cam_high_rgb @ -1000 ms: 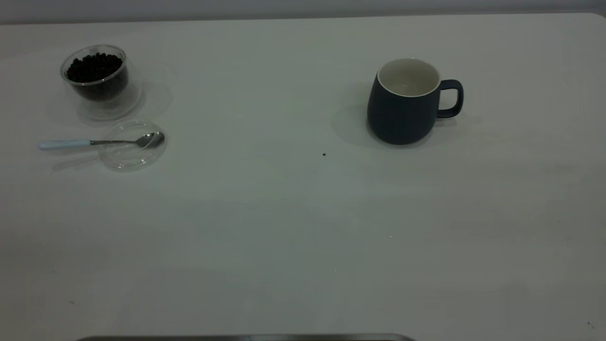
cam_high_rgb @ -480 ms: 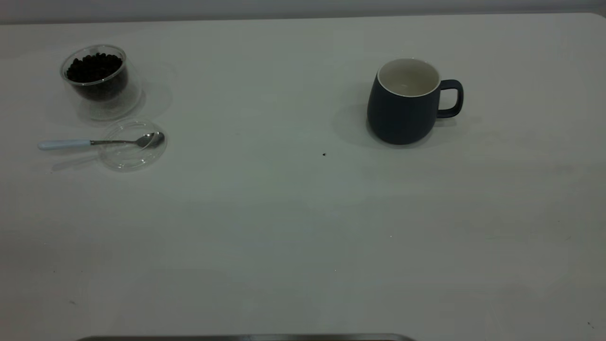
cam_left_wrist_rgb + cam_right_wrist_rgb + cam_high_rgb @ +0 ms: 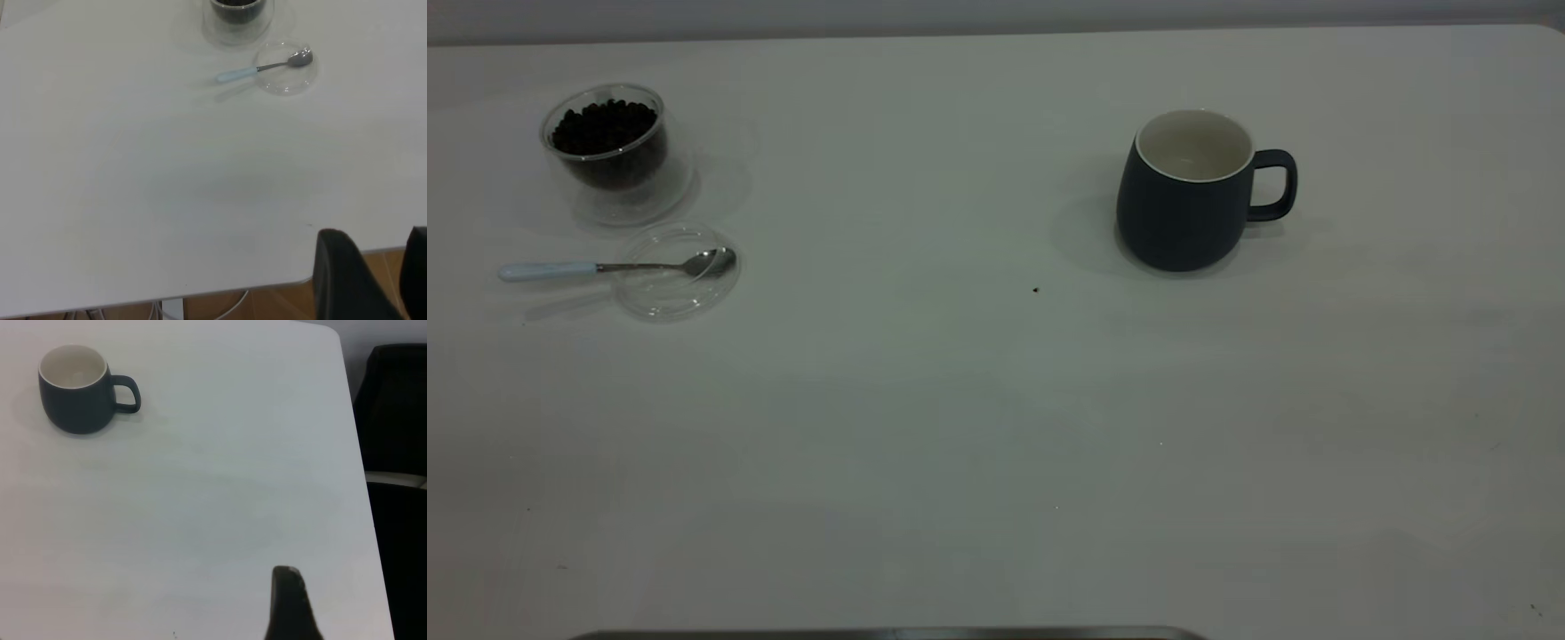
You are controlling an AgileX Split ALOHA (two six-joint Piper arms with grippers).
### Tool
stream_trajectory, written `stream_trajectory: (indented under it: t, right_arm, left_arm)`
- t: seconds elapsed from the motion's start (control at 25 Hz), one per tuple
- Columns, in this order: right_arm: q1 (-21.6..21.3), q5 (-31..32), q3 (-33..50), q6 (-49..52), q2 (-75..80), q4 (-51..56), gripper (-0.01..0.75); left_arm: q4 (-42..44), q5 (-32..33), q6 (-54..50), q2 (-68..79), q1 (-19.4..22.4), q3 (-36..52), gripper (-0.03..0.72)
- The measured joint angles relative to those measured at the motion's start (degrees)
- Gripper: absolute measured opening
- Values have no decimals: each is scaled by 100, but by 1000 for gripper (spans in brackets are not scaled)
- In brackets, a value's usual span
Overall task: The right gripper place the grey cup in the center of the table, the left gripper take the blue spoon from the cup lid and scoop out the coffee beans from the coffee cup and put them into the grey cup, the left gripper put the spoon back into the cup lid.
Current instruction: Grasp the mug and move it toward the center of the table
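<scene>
Black left gripper point(image 3: 385, 280) fingers point(image 3: 343, 280) stand apart, empty, off the table point(image 3: 167, 200); right's unclear.

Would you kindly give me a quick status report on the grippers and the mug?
Left gripper open, parked off the table edge. Right gripper back, unclear. Grey mug untouched, upright, right of centre. Nothing in the way.

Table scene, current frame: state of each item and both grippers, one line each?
grey cup: upright, empty, handle toward the right arm's side.
coffee cup: upright, uncovered, holding coffee beans.
cup lid: flat on the table, off the coffee cup.
blue spoon: lying across the cup lid, bowl over it, handle sticking out.
left gripper: near the table's edge, holding nothing.
right gripper: only one finger visible, far from the grey cup.
</scene>
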Motion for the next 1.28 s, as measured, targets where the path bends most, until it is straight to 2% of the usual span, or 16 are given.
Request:
stream_trajectory:
  t: [0.72,1.28]
  right_arm:
    - [0,0,0,6,0,18,462]
    - [0,-51,-17,48,9,602,462]
  left_arm:
    - [0,0,-5,0,0,0,283]
    - [0,0,-5,0,0,0,283]
